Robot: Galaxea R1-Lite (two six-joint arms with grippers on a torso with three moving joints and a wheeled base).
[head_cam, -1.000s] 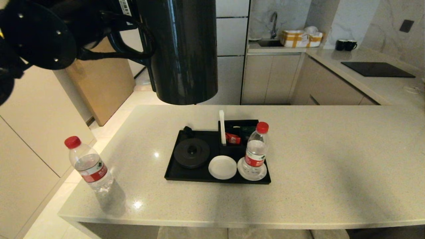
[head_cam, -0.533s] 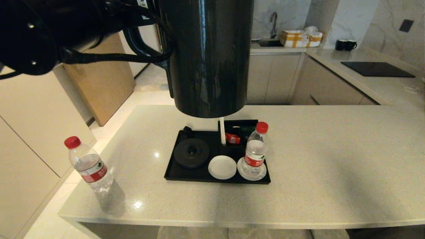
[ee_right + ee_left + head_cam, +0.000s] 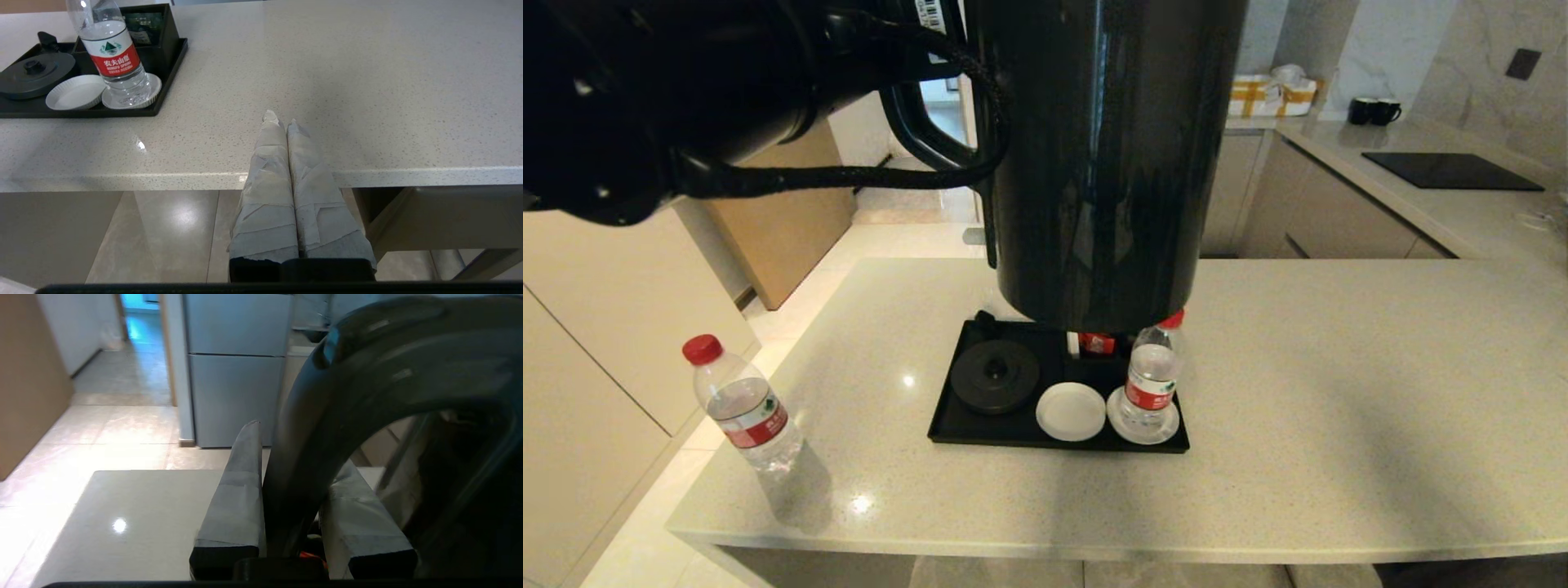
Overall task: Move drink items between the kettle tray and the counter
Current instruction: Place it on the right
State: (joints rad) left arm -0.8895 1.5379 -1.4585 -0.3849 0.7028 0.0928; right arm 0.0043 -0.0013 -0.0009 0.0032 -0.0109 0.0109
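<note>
Kitchen, pale speckled counter (image 3: 1339, 392). Our left gripper (image 3: 286, 522) is clamped on the loop handle of the electric kettle (image 3: 1107, 155), holding the tall glossy black body in the air above the black tray (image 3: 947, 408). On the tray: round kettle base (image 3: 995, 376), one bare white coaster (image 3: 1070, 412), a red-capped water bottle (image 3: 1150, 384) upright on the second. Another bottle (image 3: 742, 404) stands near the counter's left edge. Our right gripper (image 3: 284, 122), fingers pressed together, is parked at the near edge.
</note>
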